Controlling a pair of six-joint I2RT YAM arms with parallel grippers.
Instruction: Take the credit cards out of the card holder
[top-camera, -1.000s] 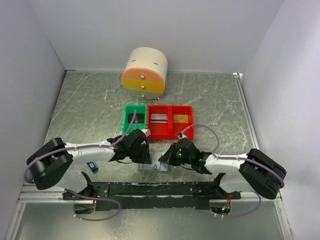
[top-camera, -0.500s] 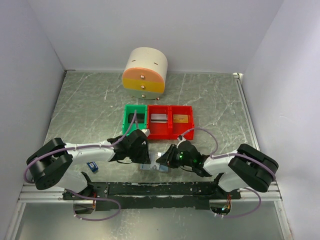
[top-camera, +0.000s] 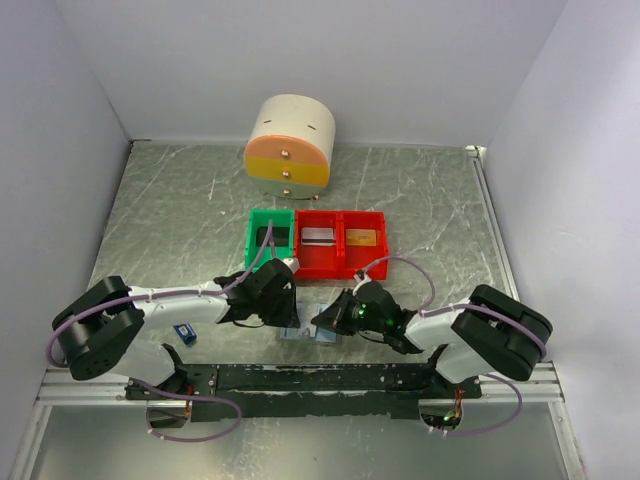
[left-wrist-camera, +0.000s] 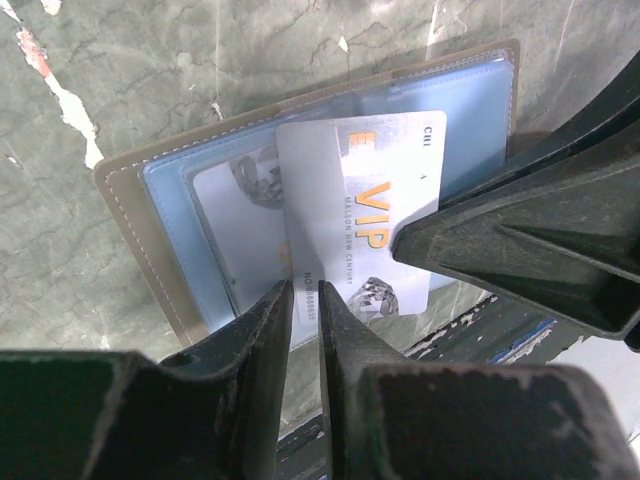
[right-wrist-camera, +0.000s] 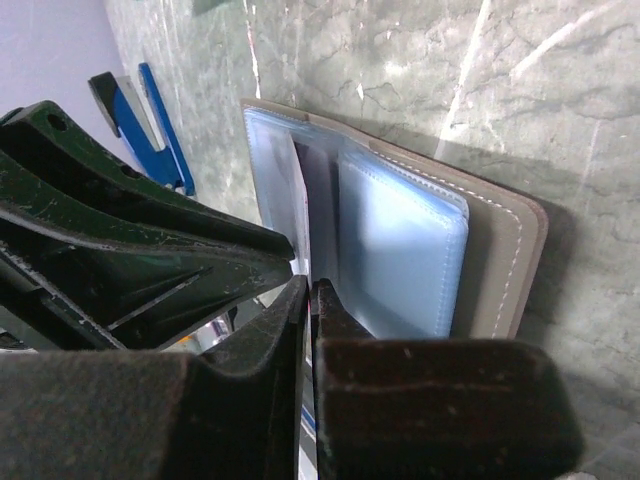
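Silvery VIP card (left-wrist-camera: 360, 215) (gold txt), half out, grey-brown holder (left-wrist-camera: 128, 210), blue pockets

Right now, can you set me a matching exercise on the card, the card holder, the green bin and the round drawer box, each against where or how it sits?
Things:
1. VIP card
2. card holder
3. green bin
4. round drawer box

Places or states:
A. at the far edge of the table
B. lying open and flat
C. directly left of the red bin
D. partly out of a pocket, its edge in the right gripper

Pairs: 1-D, 2-B, 3-C, 4-A
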